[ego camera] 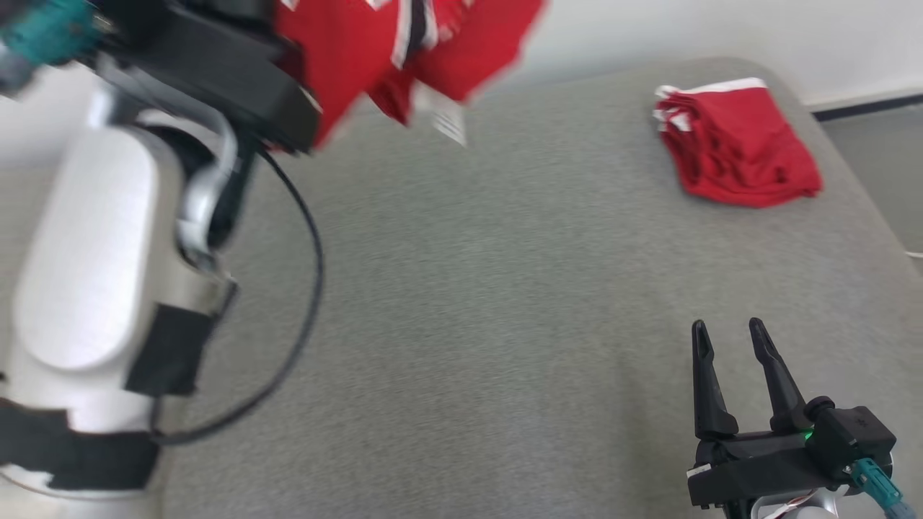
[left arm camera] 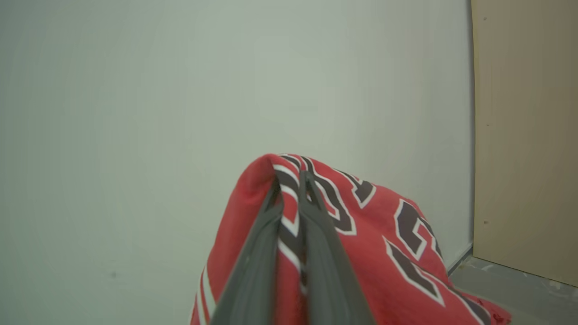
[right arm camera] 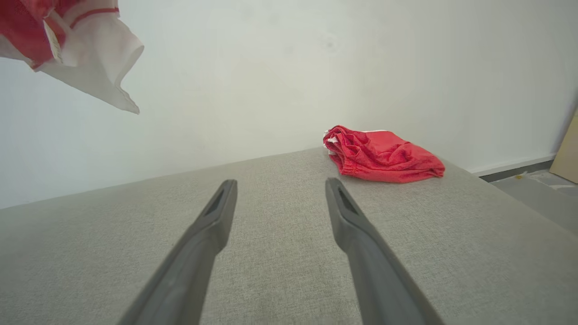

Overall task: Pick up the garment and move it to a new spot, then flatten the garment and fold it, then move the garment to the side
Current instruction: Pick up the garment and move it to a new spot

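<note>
Nearest, the right gripper hangs wide open and empty over the grey surface. The left gripper pinches the red garment aloft, probably mid-carry; next comes lowering and spreading it. Beyond lies another red pile.

Top left, blurred: a red garment with white and black trim and a white label, hanging above the grey fabric surface, its upper part out of view, its left side against the black wrist housing of the pale left forearm. Looping from that housing down to the forearm, a black cable. Far right corner: a second red garment, folded, lying on the surface. Lower right: right gripper, fingers apart, holding nothing, well apart from both garments.
</note>
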### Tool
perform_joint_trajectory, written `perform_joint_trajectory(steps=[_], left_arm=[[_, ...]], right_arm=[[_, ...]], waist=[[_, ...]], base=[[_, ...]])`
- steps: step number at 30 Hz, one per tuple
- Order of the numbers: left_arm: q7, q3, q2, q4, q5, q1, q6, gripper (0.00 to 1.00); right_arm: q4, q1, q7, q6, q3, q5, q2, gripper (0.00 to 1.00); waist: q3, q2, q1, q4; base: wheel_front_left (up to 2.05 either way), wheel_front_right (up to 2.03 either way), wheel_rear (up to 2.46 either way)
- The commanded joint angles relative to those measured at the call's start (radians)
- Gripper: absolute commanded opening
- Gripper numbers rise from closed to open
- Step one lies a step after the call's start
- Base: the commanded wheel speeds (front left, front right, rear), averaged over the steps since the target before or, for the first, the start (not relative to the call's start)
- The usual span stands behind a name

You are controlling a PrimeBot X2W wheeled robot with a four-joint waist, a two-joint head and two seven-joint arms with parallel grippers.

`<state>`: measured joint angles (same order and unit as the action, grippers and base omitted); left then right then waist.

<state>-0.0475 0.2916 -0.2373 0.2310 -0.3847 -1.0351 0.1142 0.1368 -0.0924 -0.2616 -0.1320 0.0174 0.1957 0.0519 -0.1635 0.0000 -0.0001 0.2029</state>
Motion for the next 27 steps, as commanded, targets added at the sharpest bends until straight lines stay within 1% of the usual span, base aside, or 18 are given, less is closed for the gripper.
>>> perform_joint_trajectory(steps=[1, 7, 13, 16, 17, 19, 23, 24, 25, 26, 27], left_arm=[[-0.005, 0.016, 0.020, -0.013, -0.014, 0.036, -0.004, 0.00], [0.000, 0.071, 0.072, -0.009, -0.028, 0.157, -0.014, 0.00], [0.028, 0.098, 0.084, 0.056, -0.041, 0.290, -0.026, 0.00], [0.056, 0.102, 0.079, 0.110, -0.042, 0.353, -0.034, 0.00], [0.066, 0.097, 0.085, 0.131, -0.058, 0.373, -0.034, 0.00], [0.078, 0.108, 0.076, 0.182, -0.051, 0.405, -0.030, 0.00], [0.125, 0.130, 0.091, 0.304, -0.066, 0.456, -0.017, 0.00], [0.133, 0.138, 0.093, 0.327, -0.065, 0.463, -0.012, 0.11], [0.143, 0.146, 0.096, 0.347, -0.062, 0.465, -0.010, 0.42], [0.154, 0.154, 0.097, 0.367, -0.054, 0.462, -0.010, 1.00], [0.168, 0.162, 0.100, 0.378, -0.048, 0.457, -0.008, 1.00]], right_arm=[[-0.004, 0.009, -0.004, 0.003, 0.003, 0.011, -0.002, 1.00], [-0.008, 0.022, -0.004, 0.003, -0.001, 0.023, -0.002, 1.00], [-0.011, 0.027, -0.004, 0.003, 0.005, 0.024, -0.002, 1.00], [-0.014, 0.026, -0.002, 0.003, 0.006, 0.027, -0.002, 1.00], [-0.014, 0.025, -0.002, 0.003, 0.007, 0.026, -0.002, 1.00], [-0.011, 0.022, -0.002, 0.003, 0.012, 0.024, -0.002, 1.00], [-0.004, 0.009, -0.003, 0.003, 0.018, 0.025, -0.002, 1.00], [-0.003, 0.006, -0.003, 0.003, 0.023, 0.024, -0.002, 1.00], [-0.001, 0.004, -0.002, 0.003, 0.025, 0.024, -0.002, 1.00], [0.000, 0.003, -0.002, 0.003, 0.028, 0.024, -0.002, 1.00], [0.000, 0.002, -0.003, 0.003, 0.028, 0.023, -0.002, 1.00]], waist=[[0.020, 0.0000, 0.0001, 0.084], [0.023, 0.0000, 0.0001, 0.141], [0.016, 0.0000, 0.0001, 0.161], [0.009, 0.0000, 0.0001, 0.161], [0.006, 0.0000, 0.0001, 0.158], [0.001, 0.0000, 0.0001, 0.154], [-0.009, 0.0000, 0.0001, 0.134], [-0.010, 0.0000, 0.0001, 0.130], [-0.010, 0.0000, 0.0001, 0.125], [-0.009, 0.0000, 0.0001, 0.121], [-0.007, 0.0000, 0.0001, 0.115]], base=[[0.00, 0.00, 0.00], [0.00, 0.00, 0.00], [0.00, 0.00, 0.00], [0.00, 0.00, 0.00], [0.00, 0.00, 0.00], [0.00, 0.00, 0.00], [0.00, 0.00, 0.00], [0.00, 0.00, 0.00], [0.00, 0.00, 0.00], [0.00, 0.00, 0.00], [0.00, 0.00, 0.00]])
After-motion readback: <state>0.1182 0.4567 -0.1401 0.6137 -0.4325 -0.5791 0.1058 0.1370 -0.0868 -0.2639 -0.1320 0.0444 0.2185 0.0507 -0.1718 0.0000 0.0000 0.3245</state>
